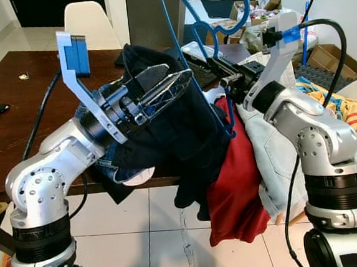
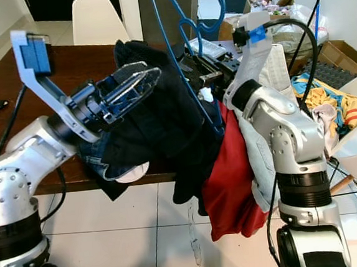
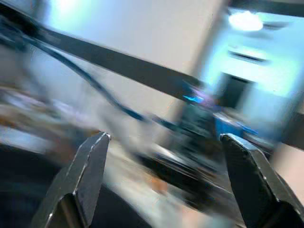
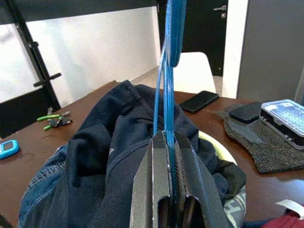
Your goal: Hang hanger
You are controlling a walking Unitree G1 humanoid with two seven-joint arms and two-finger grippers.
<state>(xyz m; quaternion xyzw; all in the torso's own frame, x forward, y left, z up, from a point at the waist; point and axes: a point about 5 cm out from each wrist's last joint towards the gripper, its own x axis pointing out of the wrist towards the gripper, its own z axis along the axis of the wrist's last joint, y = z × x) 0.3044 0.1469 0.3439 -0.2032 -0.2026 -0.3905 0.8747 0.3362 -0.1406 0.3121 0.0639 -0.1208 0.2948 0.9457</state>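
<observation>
A red garment (image 1: 233, 191) and pale denim (image 1: 272, 163) hang off the near edge of the brown table (image 1: 16, 132), toward 5 o'clock in the head view. Just behind, a dark navy garment (image 1: 184, 127) is heaped at centre. The left gripper (image 1: 165, 84) reaches over it from 9 o'clock, its two black fingers (image 3: 85, 171) spread apart and holding nothing. At 2 o'clock the right gripper (image 1: 224, 82) is clamped on the blue hanger (image 1: 180, 46), which stands upright above the clothes. A white chair (image 1: 90, 22) sits beyond at 11 o'clock.
</observation>
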